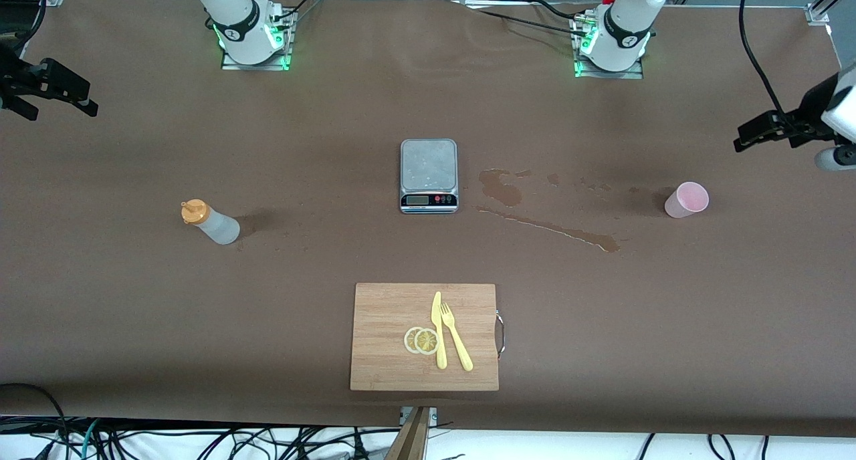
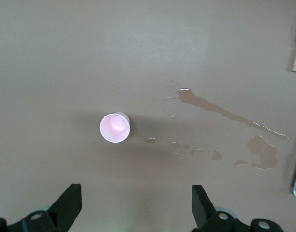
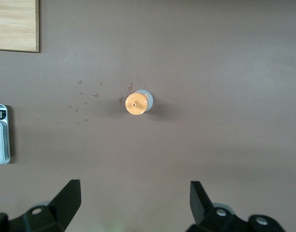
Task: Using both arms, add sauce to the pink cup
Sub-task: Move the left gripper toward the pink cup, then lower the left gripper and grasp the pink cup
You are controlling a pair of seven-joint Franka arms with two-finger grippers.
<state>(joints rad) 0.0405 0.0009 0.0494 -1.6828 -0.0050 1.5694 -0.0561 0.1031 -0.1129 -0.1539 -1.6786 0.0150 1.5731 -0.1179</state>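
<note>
Our left gripper (image 2: 136, 208) and right gripper (image 3: 135, 205) hang wide apart above the pink cup (image 1: 687, 200) and sauce (image 1: 210, 222); we judge both light, squashable, best gripped mid-body.

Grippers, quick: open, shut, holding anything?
Left gripper: open, empty, above the pale pink plastic cup.
Right gripper: open, empty, above the orange-capped whitish squeeze bottle.

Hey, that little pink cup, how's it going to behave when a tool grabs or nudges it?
The pink cup looks thin, translucent and empty, so it is probably very light and may flex under a firm squeeze. It stands upright and tapered on a narrow base, so a sideways nudge would likely slide or tip it. The spilled liquid nearby might make that stretch slick.
</note>
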